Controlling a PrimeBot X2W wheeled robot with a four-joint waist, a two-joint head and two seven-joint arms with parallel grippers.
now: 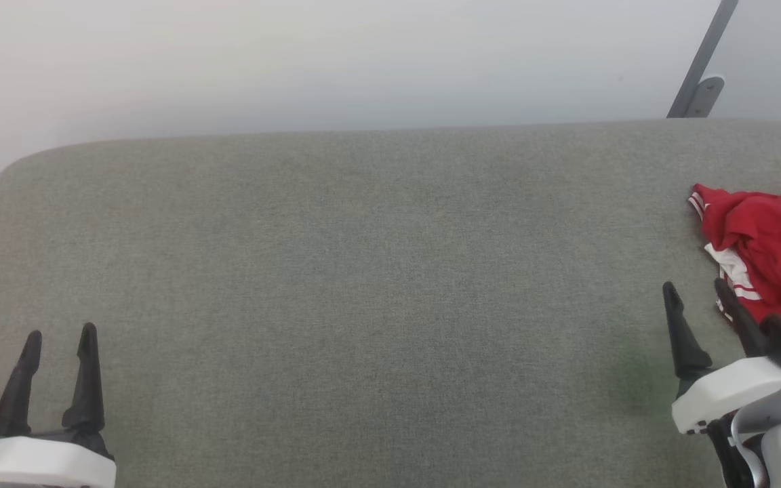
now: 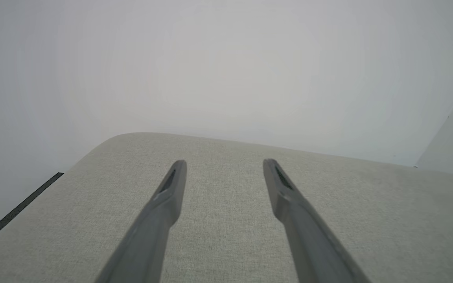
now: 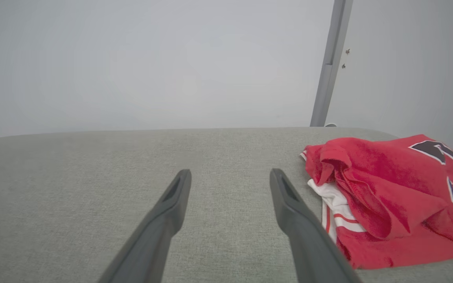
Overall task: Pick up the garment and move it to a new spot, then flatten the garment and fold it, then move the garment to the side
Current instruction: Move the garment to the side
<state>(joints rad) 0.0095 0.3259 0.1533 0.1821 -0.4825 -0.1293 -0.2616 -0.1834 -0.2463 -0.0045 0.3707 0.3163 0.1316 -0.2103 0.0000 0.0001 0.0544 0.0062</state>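
Right pincer [image 1: 695,285] sits at the lower right of the head view, its two dark fingers spread apart with nothing between them, tips aimed up and slightly left over the grey padded bench [image 1: 363,271]. Its white wrist housing tilts, so the arm leans in from the right edge. The outer finger lies just beside the near edge of the garment [image 1: 770,251], and I cannot tell whether they touch. The left pincer [image 1: 61,331] rests low at the lower left, well apart from the shirt, fingers also spread and empty, pointing up the view over bare fabric. The red jersey lies crumpled in a loose heap at the bench's right end, cut off by the frame edge. A corner with striped trim points towards the bench's middle. In the right wrist view a white sleeve [image 3: 334,204] with red stripes pokes out on the side facing the fingers, and part of the black, white-outlined number [image 3: 437,151] faces up. The heap stretches rightwards out of that view, so its long axis cannot be judged. A grey post [image 1: 702,61] stands against the pale wall [image 1: 295,61] behind the bench.
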